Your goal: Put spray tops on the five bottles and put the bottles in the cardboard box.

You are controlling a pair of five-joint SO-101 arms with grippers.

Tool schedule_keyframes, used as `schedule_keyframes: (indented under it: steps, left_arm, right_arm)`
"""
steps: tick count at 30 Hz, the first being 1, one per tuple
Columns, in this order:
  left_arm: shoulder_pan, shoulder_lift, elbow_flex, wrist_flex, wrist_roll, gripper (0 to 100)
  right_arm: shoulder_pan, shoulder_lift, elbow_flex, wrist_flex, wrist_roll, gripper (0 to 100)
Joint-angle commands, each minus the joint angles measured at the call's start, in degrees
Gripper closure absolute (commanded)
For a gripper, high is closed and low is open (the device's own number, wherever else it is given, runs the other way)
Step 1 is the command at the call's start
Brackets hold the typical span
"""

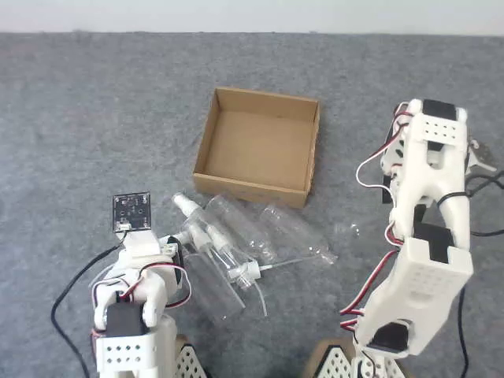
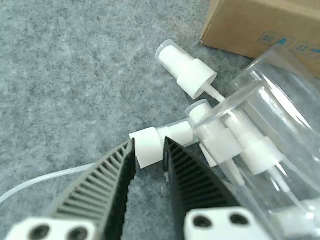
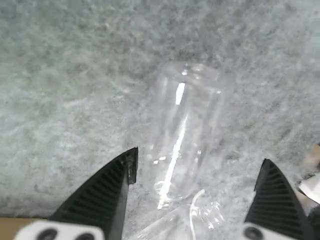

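Note:
In the high view several clear bottles (image 1: pixel 295 230) and white spray tops (image 1: pixel 187 205) lie in a heap in front of the open cardboard box (image 1: pixel 260 146), which holds nothing. At the heap's left end, my left gripper (image 2: pixel 149 143) is shut on the collar of a white spray top (image 2: pixel 147 152) lying on the carpet. Another spray top (image 2: pixel 187 70) lies just beyond it, and a clear bottle (image 2: pixel 280 100) lies beside it. My right gripper (image 3: pixel 199 157) stands wide open above a lone clear bottle (image 3: pixel 182 125) without a top, lying lengthwise between the fingers.
Grey carpet covers the whole table. A thin dip tube (image 2: pixel 45 180) trails from the held spray top. The box corner (image 2: pixel 265 25) is close behind the heap. The tall right arm (image 1: pixel 425 236) stands to the right of the box and bottles.

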State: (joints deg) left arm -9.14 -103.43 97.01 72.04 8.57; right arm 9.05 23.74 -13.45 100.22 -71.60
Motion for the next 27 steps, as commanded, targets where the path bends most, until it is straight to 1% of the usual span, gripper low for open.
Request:
schedule_keyframes:
  steps: [1, 8, 12, 17, 22, 27]
  left_arm:
    - [0.1, -0.8, -0.5, 0.3, 0.5, 92]
    - [0.1, -0.8, -0.5, 0.3, 0.5, 92]
    - [0.1, -0.8, -0.5, 0.3, 0.5, 92]
    - [0.1, -0.8, -0.5, 0.3, 0.5, 92]
    - [0.1, -0.8, -0.5, 0.3, 0.5, 92]
    - [0.1, -0.8, -0.5, 0.3, 0.5, 92]
  right_arm:
    - [-1.9, -2.2, -4.1, 2.5, -0.2, 68.3]
    - [-5.2, -2.9, -4.0, 2.8, -0.2, 68.3]
    - [-5.3, -7.4, -3.2, 2.9, -0.4, 68.3]
    - [-5.6, -15.4, 1.4, 2.6, 0.1, 68.3]
    - [-5.0, -19.4, 4.9, 2.6, 9.1, 68.2]
    - [-5.0, -20.9, 8.9, 2.6, 26.7, 68.3]
